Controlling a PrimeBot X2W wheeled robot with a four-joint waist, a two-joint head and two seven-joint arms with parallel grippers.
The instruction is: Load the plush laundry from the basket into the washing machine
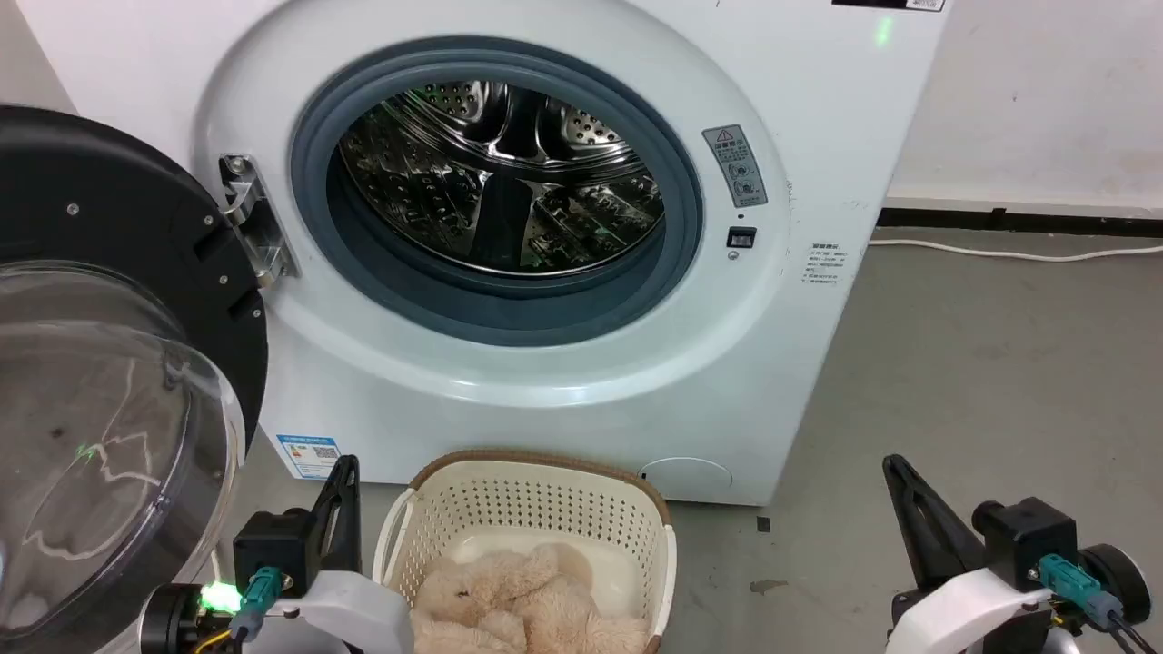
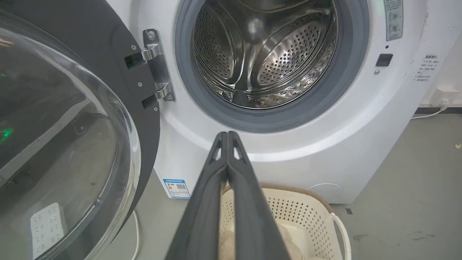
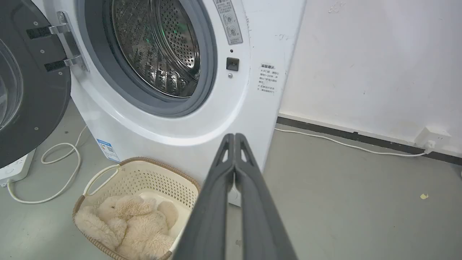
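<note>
Standing at the very start of the job, judging by how things are lying. Facing the washing machine (image 1: 563, 391) at twelve o'clock in the head view, with the door (image 1: 91, 200) hanging wide open at nine o'clock and the drum (image 1: 500, 182) showing bare steel behind the grey gasket (image 1: 400, 282), with nothing lying inside as far as the opening allows seeing.

Finding the plush laundry (image 1: 518, 599) lying curled in the basket (image 1: 536, 509) at six o'clock, on the floor (image 1: 954, 381) just in front of the washer's base and below the opening. Seeing it again at seven o'clock in the right wrist view, bunched toward the basket's near end, untouched by either arm.

Holding the left gripper (image 1: 346, 468) at seven o'clock, just beside the basket's left rim, fingers pressed flat together on nothing; in the left wrist view, pointing them toward the lower lip of the opening. Holding the right gripper (image 1: 897, 468) at five o'clock, well apart from the basket, likewise pinched together and carrying nothing.

Counting only the open door as ready. Leaving everything else to do: parting a pair of fingers, reaching down to six o'clock, clamping on the toy, lifting it toward twelve o'clock and pushing it past the gasket into the drum.
</note>
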